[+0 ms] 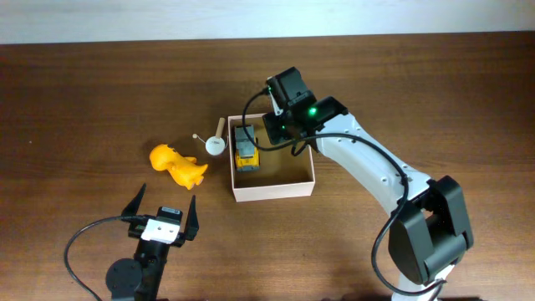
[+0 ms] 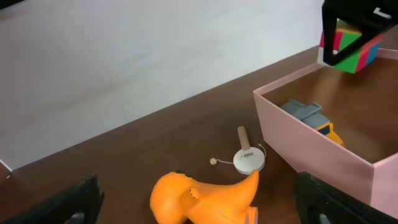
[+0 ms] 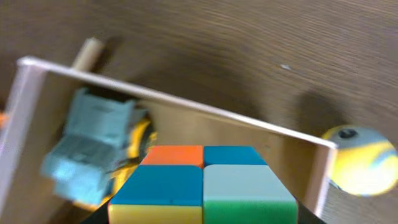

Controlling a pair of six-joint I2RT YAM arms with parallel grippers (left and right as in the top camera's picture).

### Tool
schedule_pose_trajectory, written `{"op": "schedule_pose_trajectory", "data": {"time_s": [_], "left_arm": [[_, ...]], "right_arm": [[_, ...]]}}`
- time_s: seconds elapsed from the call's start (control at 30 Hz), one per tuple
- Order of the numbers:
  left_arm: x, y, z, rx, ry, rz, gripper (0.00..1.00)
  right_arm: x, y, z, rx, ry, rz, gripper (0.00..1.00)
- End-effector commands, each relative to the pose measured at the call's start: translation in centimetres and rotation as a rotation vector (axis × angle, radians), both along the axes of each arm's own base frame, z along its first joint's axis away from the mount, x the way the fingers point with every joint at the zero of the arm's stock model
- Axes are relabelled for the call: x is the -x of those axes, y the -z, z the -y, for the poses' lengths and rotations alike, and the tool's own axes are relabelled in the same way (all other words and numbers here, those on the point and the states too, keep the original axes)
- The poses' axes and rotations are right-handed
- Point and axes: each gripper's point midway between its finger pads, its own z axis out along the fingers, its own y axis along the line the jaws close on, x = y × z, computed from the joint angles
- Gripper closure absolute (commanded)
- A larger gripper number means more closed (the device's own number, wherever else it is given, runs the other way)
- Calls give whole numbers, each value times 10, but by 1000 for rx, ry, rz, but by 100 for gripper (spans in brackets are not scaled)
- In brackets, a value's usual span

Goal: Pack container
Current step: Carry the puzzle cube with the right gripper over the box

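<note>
Overhead view of a dark wooden table (image 1: 84, 100) with a shallow, square pale pink cardboard box (image 1: 274, 191), open at the top, near the middle. A grey and yellow toy truck (image 1: 245, 149) lies inside the box against its left wall. The right gripper (image 1: 284, 117) hangs over the far side of the box with its fingers clamped on a multicoloured puzzle cube (image 3: 202, 183), which is held in the air above the box interior, not touching the floor. Just left of the box, outside it, lies a small white disc with a wooden handle (image 1: 216, 144), its handle close to the box's far left corner. Further left lies an orange dinosaur toy (image 1: 177, 165). The left gripper (image 1: 165, 199) sits near the front edge of the table, just in front of the dinosaur, with its fingers spread wide and holding nothing. The right wrist view also shows a round yellow toy (image 3: 360, 158) on the table just outside the box wall.
</note>
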Motion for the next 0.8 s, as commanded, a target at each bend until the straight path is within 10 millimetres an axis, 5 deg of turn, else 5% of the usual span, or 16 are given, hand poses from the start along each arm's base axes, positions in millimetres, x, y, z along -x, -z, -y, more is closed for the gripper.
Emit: {"op": "schedule_pose_trajectory", "data": {"time_s": [0.0,0.2,0.43,0.6,0.67,0.77], "left_arm": [[0,2,-1,-12,-4,0,1],[0,2,-1,-12,-4,0,1],[0,2,-1,-12,-4,0,1],[0,2,-1,-12,-4,0,1],[0,2,-1,-12,-4,0,1],[0,2,-1,-12,-4,0,1]], "right_arm": [[-10,12,16,65,157,15,50],[-8,28,15,74,171,-20,49],[-8,28,15,74,170,-20,29],[-5,29,8,54,120,-38,27],[0,29,-1,23,62,-61,28],[10,29,-20,-46,-53,-107,55]]}}
